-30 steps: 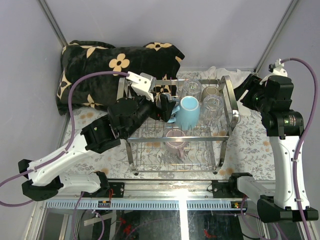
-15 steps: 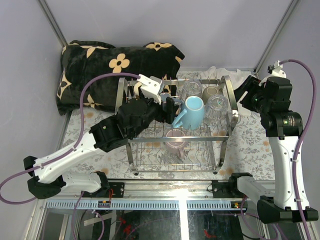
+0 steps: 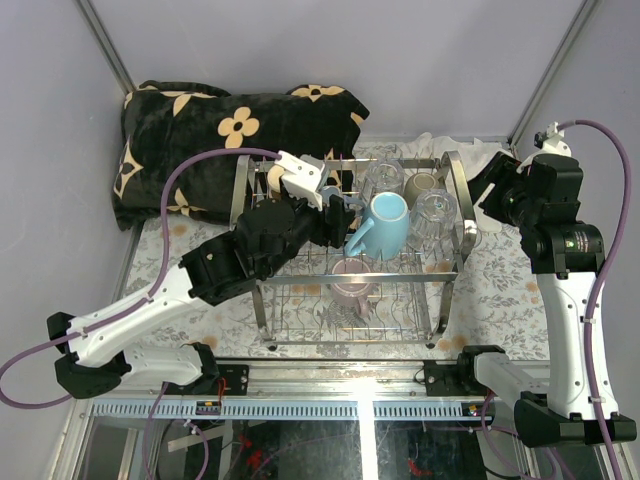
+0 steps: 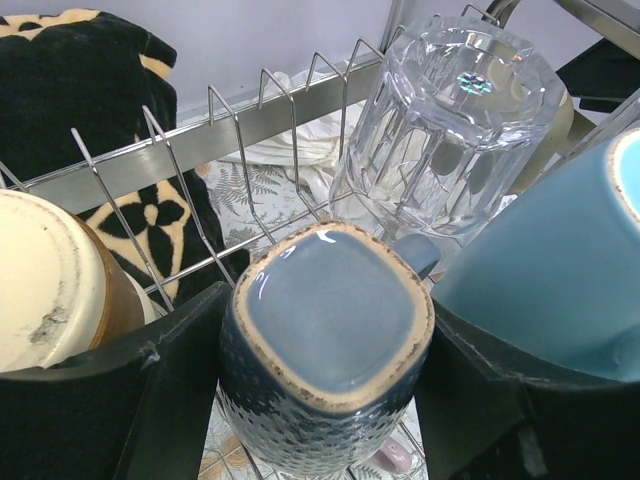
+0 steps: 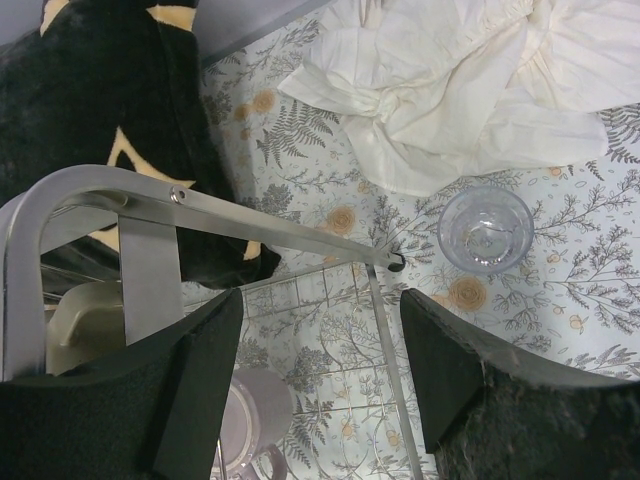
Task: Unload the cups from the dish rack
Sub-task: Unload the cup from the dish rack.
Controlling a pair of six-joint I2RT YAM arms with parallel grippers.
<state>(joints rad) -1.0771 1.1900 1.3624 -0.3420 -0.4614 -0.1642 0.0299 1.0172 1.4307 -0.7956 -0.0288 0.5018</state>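
Now, from the top view, the left gripper (image 3: 337,215) sits deeper over the upper tier of the dish rack (image 3: 457,190) than a second ago. The light blue mug (image 3: 388,222) has been shoved a little to the right and leans against a ribbed glass (image 3: 434,212). A second glass (image 3: 384,178) and a beige cup (image 3: 424,184) stand behind it, and the pink-mauve mug (image 3: 352,280) lies on the lower tier. The right gripper (image 3: 492,197) hangs by the rack's far end handle and has not moved.

In the left wrist view, a grey-blue mug (image 4: 330,340) stands upside down, its square foot facing the camera. The gripper's fingers (image 4: 110,410) have narrowed and now press on both of its sides, as far as I can judge. A cream cup (image 4: 50,280) is just to one side, and the light blue mug touches the other finger. So the grasp looks made, and lifting out is probably next; the crowding neighbours could be dragged along.

In the right wrist view, the fingers are spread wide and empty over the rack's end handle. One clear glass (image 5: 486,228) already stands upright on the bench (image 5: 560,330), near a white cloth (image 5: 470,80). Most cups are still in the rack.
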